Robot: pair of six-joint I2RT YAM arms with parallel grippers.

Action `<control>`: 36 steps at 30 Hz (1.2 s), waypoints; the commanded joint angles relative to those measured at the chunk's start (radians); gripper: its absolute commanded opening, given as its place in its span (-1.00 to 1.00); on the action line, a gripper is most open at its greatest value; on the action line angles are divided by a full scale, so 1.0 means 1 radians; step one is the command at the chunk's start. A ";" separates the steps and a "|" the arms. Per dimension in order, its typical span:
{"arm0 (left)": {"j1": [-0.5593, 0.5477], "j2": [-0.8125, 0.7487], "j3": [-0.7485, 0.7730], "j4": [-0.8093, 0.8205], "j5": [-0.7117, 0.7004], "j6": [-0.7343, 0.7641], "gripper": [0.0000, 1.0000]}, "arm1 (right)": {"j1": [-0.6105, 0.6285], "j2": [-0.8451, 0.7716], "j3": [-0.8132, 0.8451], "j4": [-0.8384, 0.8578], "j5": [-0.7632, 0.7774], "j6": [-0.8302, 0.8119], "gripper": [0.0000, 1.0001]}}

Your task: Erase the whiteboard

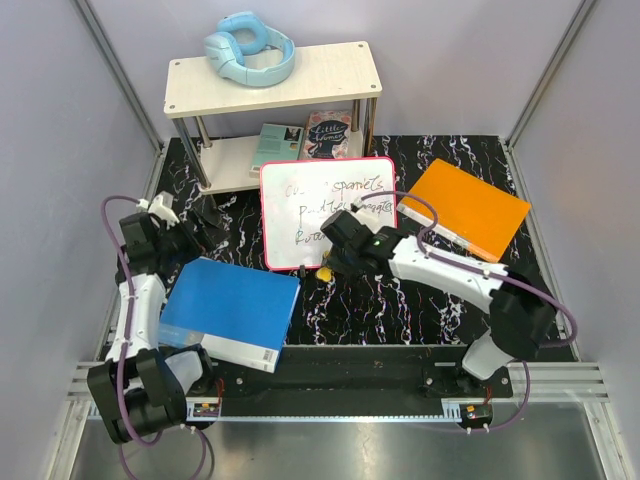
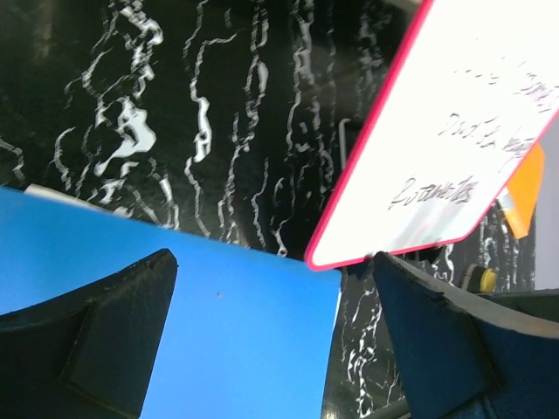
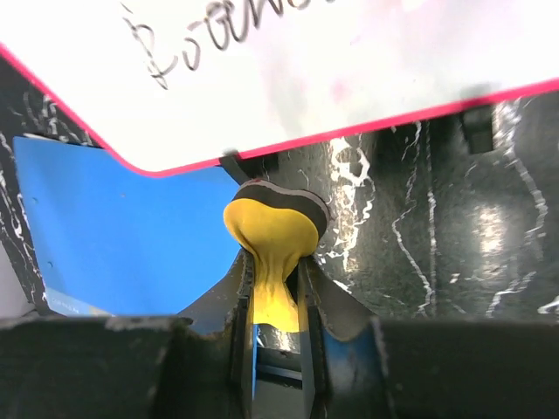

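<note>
The whiteboard [image 1: 328,212] stands mid-desk, seemingly propped, its writing running across. The right arm [image 1: 440,265], its jaws pinching a yellow eraser [image 3: 269,231] just below the lower rim, is nearer than the left arm [image 1: 135,310], whose jaws gape wide and empty

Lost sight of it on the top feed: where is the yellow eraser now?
In the right wrist view the yellow eraser is pinched in the right gripper, just below the near edge of the whiteboard, beside the blue book.
</note>
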 commanded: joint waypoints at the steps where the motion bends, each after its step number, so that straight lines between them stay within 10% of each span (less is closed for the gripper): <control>1: -0.041 -0.048 -0.081 0.315 0.065 -0.160 0.98 | 0.007 -0.120 0.021 -0.029 0.132 -0.164 -1.00; 7: -0.252 0.116 -0.051 0.527 0.033 -0.196 0.98 | -0.065 -0.198 -0.005 0.009 0.142 -0.262 -1.00; 24: -0.308 0.634 0.038 1.228 0.284 -0.456 0.91 | -0.375 -0.033 0.200 0.020 -0.073 -0.553 -1.00; 36: -0.346 0.825 0.079 1.427 0.335 -0.546 0.04 | -0.533 0.053 0.231 0.021 -0.204 -0.695 -1.00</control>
